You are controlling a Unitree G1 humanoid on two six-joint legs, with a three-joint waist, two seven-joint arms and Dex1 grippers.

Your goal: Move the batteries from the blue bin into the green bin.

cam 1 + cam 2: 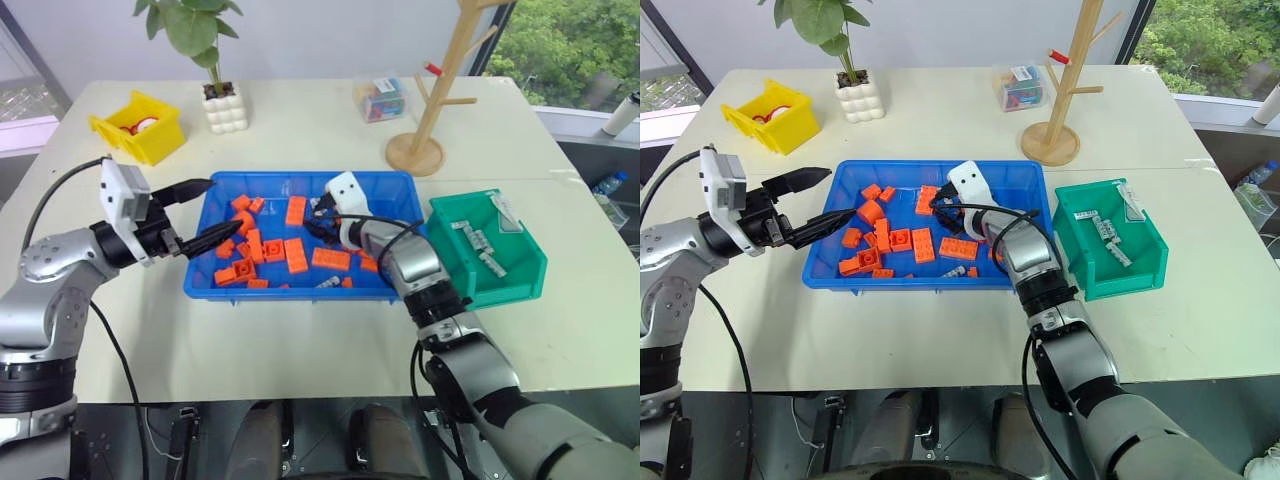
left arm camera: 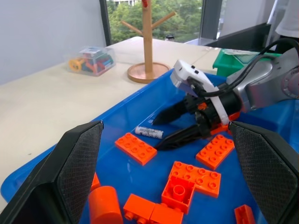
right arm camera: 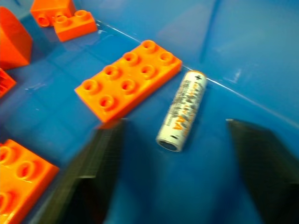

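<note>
3 bins [image 1: 300,285], approx 6 batteries [image 1: 478,242]

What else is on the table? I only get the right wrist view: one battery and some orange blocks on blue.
Observer: That battery lies in the blue bin. A green bin stands just to its right.
Operator: Is anything in the green one?
Observer: Yes, several batteries already lie inside it.
Operator: Where is the other arm?
Observer: The left gripper hovers at the blue bin's left edge, fingers open, holding nothing.
</note>
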